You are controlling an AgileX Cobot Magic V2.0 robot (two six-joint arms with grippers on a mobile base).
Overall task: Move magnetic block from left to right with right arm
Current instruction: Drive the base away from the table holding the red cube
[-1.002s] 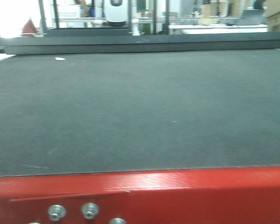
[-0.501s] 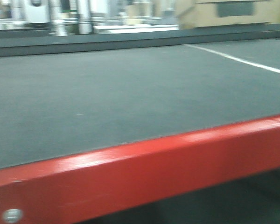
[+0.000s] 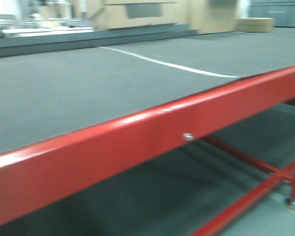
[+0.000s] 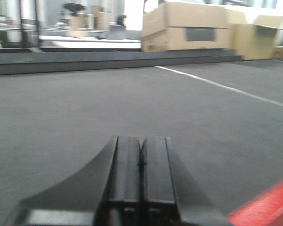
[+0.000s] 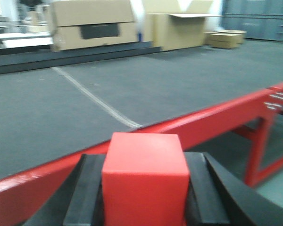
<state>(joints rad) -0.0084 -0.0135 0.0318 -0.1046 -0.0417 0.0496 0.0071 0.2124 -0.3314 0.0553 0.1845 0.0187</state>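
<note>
Right wrist-mounted view: the magnetic block (image 5: 145, 172), a small plain red cube, sits clamped in the right hand (image 5: 145, 188). One black finger (image 5: 87, 193) presses its left face and the other presses its right face. The block fills the gap between them, and its top and front faces are bare to the camera.

By its look the block is rigid and probably light, with flat, smooth matte faces and crisp edges. A squeeze on two opposite faces, centred and square, is the sound way to take it, and that is how it is held here. The smooth faces could slide if the pinch sat near a corner. As a magnet, it may pull towards the red rail (image 5: 217, 117) if that rail is steel, so a firm grip seems wise near the edge.

Beyond the block lie the grey tabletop (image 5: 47, 113) with a white line (image 5: 92, 96) across it, and cardboard boxes (image 5: 92, 23) far behind. The block is lifted clear of the tabletop, though it appears near the front rail.

In the left wrist-mounted view the left hand (image 4: 141, 179) has its fingers pressed together on nothing, above the grey surface. The exterior front-facing view shows neither hand nor block.
</note>
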